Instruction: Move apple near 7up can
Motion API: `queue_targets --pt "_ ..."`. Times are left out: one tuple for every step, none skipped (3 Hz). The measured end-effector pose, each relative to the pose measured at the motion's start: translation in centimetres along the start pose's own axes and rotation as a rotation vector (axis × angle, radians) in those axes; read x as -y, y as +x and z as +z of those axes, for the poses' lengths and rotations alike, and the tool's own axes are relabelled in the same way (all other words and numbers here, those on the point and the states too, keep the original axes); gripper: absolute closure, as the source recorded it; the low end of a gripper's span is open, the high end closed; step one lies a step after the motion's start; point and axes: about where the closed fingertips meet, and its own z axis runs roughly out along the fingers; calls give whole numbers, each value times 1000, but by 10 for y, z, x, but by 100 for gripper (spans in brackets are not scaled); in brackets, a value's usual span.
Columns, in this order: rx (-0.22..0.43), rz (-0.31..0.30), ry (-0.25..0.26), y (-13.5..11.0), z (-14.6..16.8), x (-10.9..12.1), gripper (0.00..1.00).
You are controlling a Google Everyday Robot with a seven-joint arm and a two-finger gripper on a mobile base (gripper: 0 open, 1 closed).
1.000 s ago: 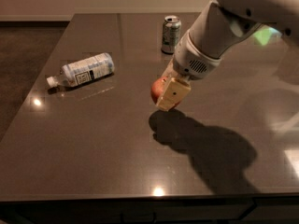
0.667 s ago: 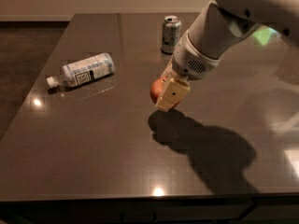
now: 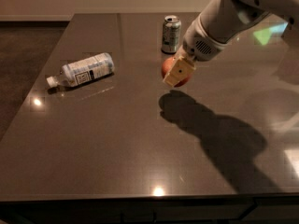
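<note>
The gripper (image 3: pixel 177 73) sits over the middle of the dark table (image 3: pixel 117 148), at the end of a white arm (image 3: pixel 219 22) that reaches in from the upper right. Its tan fingers (image 3: pixel 178 70) are clenched around the apple (image 3: pixel 166 69), whose red skin shows at the left and lower right of the near finger. The apple is held clear of the tabletop, and its shadow falls on the surface just nearer the camera.

The 7up can (image 3: pixel 171 34) stands upright at the far side of the table, just beyond the apple and slightly to its left. The two are close but not touching. The can is silver and green with a metal top, and its lettering cannot be read.

A clear plastic bottle (image 3: pixel 84 69) lies on its side to the left, well apart from the apple, with its white cap pointing left. Its white-and-blue label carries dark print that is too small to read.
</note>
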Motion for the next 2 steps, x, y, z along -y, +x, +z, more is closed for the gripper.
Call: queue_targets --pt "22 73 75 2 3 57 100" --pt "40 118 113 6 10 88 100"
